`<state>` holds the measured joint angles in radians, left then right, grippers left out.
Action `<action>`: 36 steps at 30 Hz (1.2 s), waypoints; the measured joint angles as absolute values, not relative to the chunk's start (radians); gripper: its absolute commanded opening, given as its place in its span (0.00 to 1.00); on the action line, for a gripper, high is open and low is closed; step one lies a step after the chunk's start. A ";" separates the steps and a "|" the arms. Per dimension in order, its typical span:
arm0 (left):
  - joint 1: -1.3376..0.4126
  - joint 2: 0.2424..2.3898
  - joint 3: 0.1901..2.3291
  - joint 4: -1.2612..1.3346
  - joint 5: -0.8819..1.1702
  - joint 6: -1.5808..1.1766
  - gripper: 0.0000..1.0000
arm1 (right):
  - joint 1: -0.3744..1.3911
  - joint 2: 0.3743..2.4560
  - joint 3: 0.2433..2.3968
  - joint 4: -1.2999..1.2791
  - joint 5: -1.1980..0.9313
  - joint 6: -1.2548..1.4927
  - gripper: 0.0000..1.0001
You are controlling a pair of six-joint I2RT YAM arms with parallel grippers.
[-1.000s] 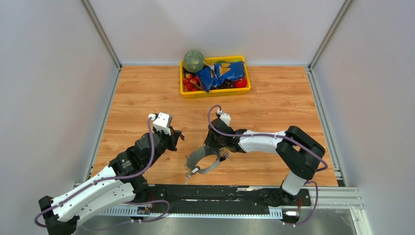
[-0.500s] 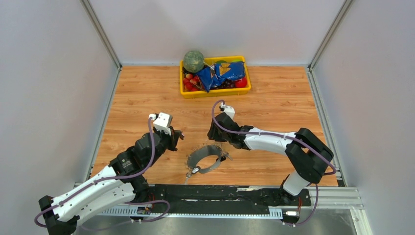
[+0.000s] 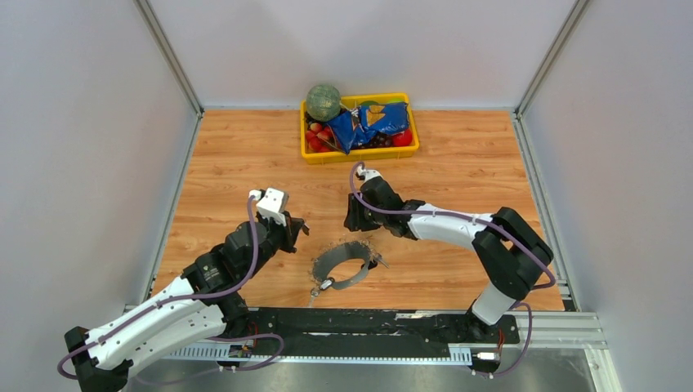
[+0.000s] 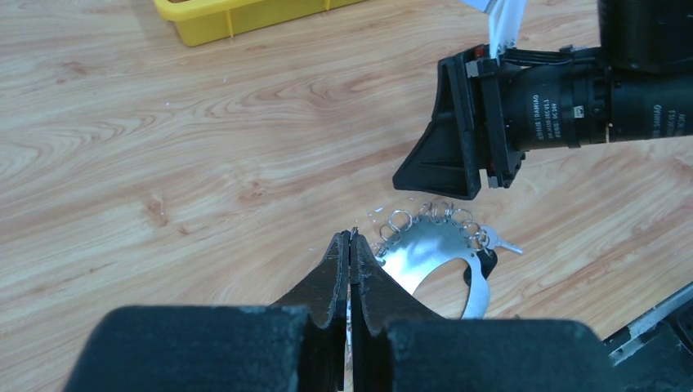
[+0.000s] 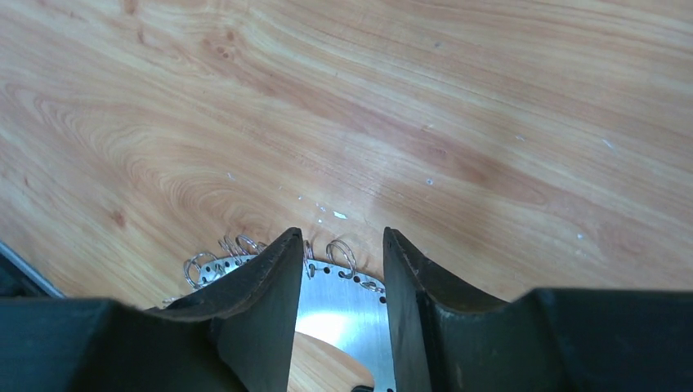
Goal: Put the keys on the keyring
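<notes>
As the keyring (image 3: 343, 263) lies on the bench (image 3: 245, 163), the right tool (image 5: 337, 237) hangs part-open and empty over its fringe, the left tool (image 4: 350, 237) shut; thin, stiff, slick metal, likely best nipped at the rim.

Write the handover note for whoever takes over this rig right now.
Left gripper: shut, a small key held at the fingertips, short of the keyring.
Right gripper: open, empty, above the keyring's fringe of small rings.
The keyring lies on the wooden table between the arms. One key rests against its edge; whether it is threaded on cannot be told.
Done: one key grasped.
Left: grasp ring, thread the keys on.
</notes>
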<state>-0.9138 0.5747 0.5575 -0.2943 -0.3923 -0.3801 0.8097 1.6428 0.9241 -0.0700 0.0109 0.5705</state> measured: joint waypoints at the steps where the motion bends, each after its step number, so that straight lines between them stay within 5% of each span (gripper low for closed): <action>1: -0.913 0.572 0.558 -0.295 -0.390 -0.380 0.00 | 0.804 1.650 0.929 -0.070 -0.012 0.553 0.42; 36: -0.913 0.554 0.551 -0.287 -0.363 -0.379 0.00 | 0.701 1.827 0.991 -0.098 -0.451 0.281 0.34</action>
<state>-0.9134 0.5545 0.5507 -0.2867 -0.3634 -0.3794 0.7010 1.8267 0.9913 -0.0978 -0.4507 0.2806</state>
